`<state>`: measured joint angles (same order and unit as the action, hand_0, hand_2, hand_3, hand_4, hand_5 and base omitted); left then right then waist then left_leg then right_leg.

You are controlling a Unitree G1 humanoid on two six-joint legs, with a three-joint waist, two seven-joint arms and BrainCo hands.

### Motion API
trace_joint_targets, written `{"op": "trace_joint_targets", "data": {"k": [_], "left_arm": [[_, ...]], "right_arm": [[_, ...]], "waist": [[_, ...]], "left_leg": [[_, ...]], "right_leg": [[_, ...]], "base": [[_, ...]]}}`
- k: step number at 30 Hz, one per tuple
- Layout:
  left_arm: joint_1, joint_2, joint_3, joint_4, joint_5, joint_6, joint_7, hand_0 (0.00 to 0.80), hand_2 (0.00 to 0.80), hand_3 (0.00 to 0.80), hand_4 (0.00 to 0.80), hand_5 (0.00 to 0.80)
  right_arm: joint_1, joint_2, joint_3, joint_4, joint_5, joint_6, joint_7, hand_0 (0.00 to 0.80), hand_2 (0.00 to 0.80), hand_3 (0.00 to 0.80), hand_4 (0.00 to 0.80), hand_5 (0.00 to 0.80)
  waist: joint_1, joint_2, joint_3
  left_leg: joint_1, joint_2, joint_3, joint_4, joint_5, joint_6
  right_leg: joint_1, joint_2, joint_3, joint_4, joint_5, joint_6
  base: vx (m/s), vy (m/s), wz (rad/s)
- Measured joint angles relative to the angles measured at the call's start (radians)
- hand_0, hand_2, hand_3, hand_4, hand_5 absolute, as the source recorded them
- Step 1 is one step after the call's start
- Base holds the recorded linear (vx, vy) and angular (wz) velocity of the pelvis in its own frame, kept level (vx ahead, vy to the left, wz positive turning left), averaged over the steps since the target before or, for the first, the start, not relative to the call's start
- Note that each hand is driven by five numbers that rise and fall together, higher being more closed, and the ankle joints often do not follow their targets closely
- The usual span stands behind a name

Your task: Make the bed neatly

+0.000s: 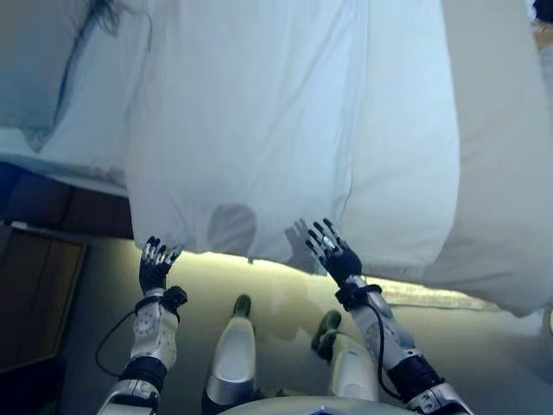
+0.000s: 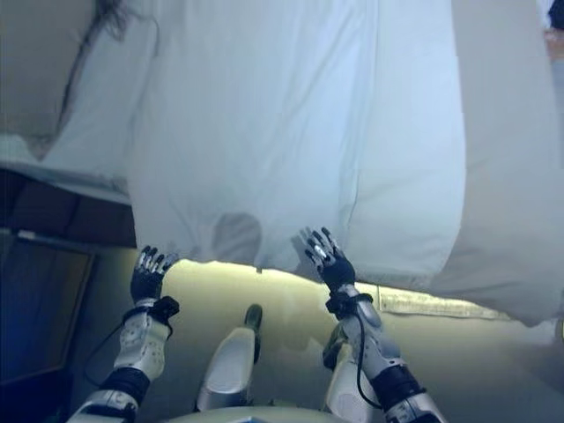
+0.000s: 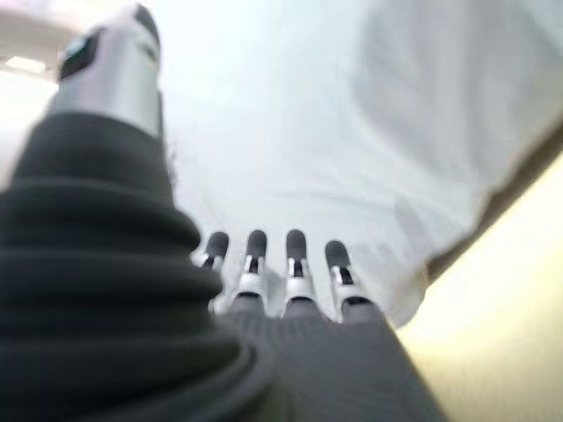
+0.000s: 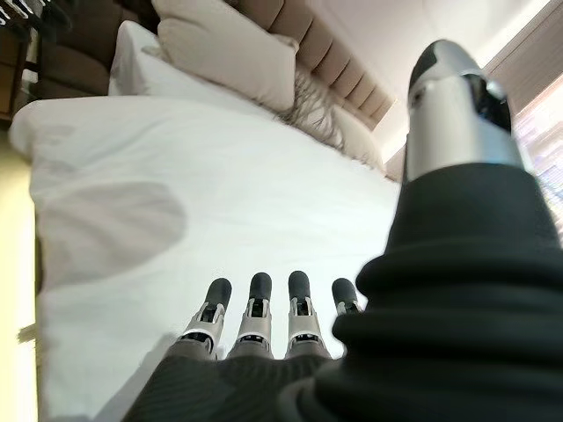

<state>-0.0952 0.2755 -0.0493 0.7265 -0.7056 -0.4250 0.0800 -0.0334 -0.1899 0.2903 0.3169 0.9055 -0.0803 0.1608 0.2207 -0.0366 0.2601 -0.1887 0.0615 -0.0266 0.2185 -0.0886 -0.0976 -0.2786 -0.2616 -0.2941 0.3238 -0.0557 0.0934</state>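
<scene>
A white duvet covers the bed and hangs over its near edge above the floor. My left hand is open, fingers straight, just below the duvet's hanging near-left corner. My right hand is open with fingers spread, at the duvet's hanging near edge; I cannot tell whether it touches. In the left wrist view the fingers point at the white cloth. In the right wrist view the fingers are straight before the duvet, with pillows at the far headboard.
A dark brown part of the headboard shows beyond the duvet at the left. A dark panel stands on the floor at lower left. A beige sheet lies along the bed's right side. A padded brown headboard backs the pillows.
</scene>
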Motion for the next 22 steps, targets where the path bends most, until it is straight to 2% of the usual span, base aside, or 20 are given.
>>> {"op": "trace_joint_targets", "data": {"k": [4, 9, 15, 22], "left_arm": [[0.043, -0.041, 0.034, -0.075, -0.067, 0.049, -0.048, 0.000, 0.000, 0.000, 0.000, 0.000], [0.091, -0.043, 0.038, -0.079, -0.084, 0.101, -0.062, 0.000, 0.000, 0.000, 0.000, 0.000], [0.125, -0.049, 0.075, -0.097, -0.083, 0.116, -0.021, 0.000, 0.000, 0.000, 0.000, 0.000], [0.135, -0.053, 0.078, -0.142, -0.083, 0.158, -0.116, 0.000, 0.000, 0.000, 0.000, 0.000]], "right_arm": [[0.022, 0.037, -0.019, 0.006, 0.001, 0.009, 0.006, 0.000, 0.000, 0.000, 0.000, 0.000], [0.023, 0.067, -0.026, 0.016, 0.010, 0.010, 0.005, 0.000, 0.000, 0.000, 0.000, 0.000], [0.057, 0.073, -0.040, 0.052, -0.022, 0.022, -0.014, 0.000, 0.000, 0.000, 0.000, 0.000], [0.077, 0.055, -0.040, 0.107, -0.041, 0.026, -0.003, 0.000, 0.000, 0.000, 0.000, 0.000]], "waist": [[0.015, -0.001, -0.057], [0.017, 0.005, -0.128], [0.020, 0.018, -0.164], [0.044, 0.012, -0.191]], "left_leg": [[0.060, -0.008, -0.002, -0.039, 0.002, 0.003], [0.099, -0.017, -0.001, -0.069, 0.006, 0.010], [0.135, -0.015, 0.003, -0.092, 0.011, 0.021], [0.160, -0.014, 0.009, -0.117, 0.018, 0.018]], "right_leg": [[0.054, -0.002, -0.003, -0.023, -0.004, 0.010], [0.088, -0.009, -0.005, -0.049, -0.002, 0.019], [0.124, -0.009, -0.005, -0.078, 0.003, 0.022], [0.145, -0.006, -0.005, -0.095, 0.009, 0.031]], "base": [[0.108, -0.050, 0.02], [0.050, -0.001, 0.01], [-0.013, -0.050, -0.01], [-0.003, -0.040, -0.01]]}}
